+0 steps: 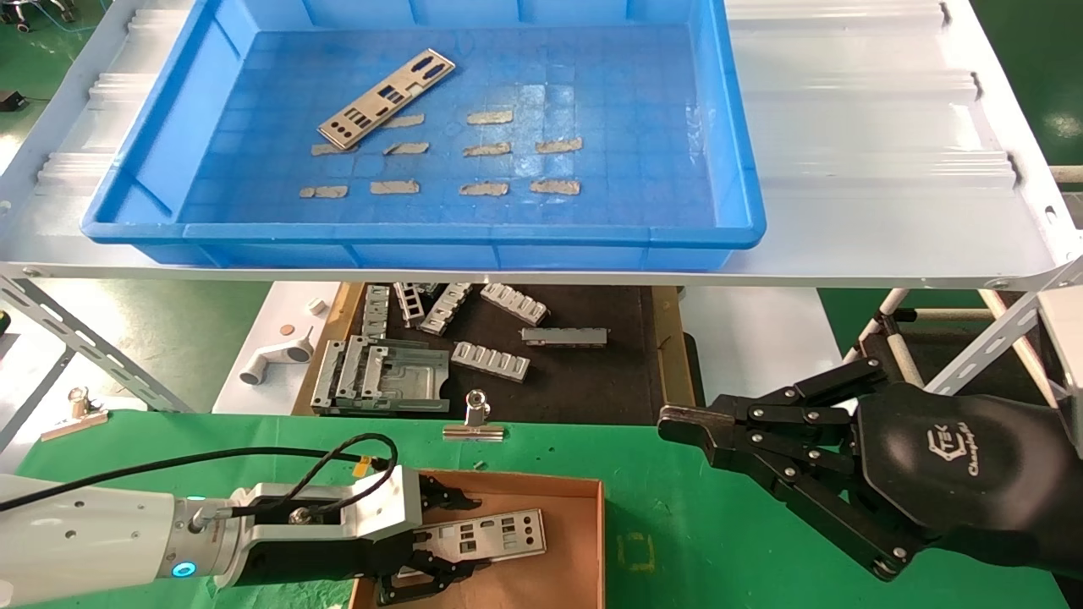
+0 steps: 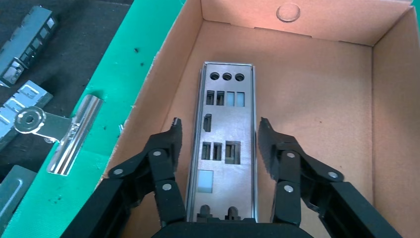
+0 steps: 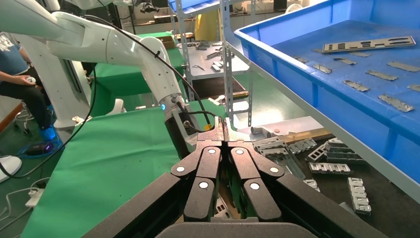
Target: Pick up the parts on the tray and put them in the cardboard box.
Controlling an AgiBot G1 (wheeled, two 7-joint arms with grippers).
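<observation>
A: Where do we stand? Our left hand (image 2: 218,144) is down in the cardboard box (image 2: 317,29) with its fingers (image 2: 270,144) spread, one on each side of the metal strip (image 2: 225,144) and clear of its edges. The strip lies flat on the box floor, so we judge this part delivered and the release done.

B: Agreed. Our right hand (image 1: 677,420) hangs over the desk's right side, above the green cloth (image 1: 677,524), fingers pressed together on nothing. It looks parked.

A: One more strip (image 1: 387,99) lies in the blue tray (image 1: 423,233) up on the white shelf (image 1: 871,169), toward the tray's far left corner. That we take to be the next one.

B: How does it lie?

A: Flat on the grid floor, its long axis slanted: one end toward the tray's far edge, the other toward the near left corner. The three round holes sit at the nearer end. The strip in the box runs lengthwise along the box, round holes at the end away from our wrist.

B: Then the next move calls for lifting the left hand straight out of the box without catching the strip or the walls, rising over the tray rim, and turning the wrist so the fingers close across that slanted strip's narrow width.

A: It is thin and lies flush, so we expect getting a grip on it to be fiddly.
</observation>
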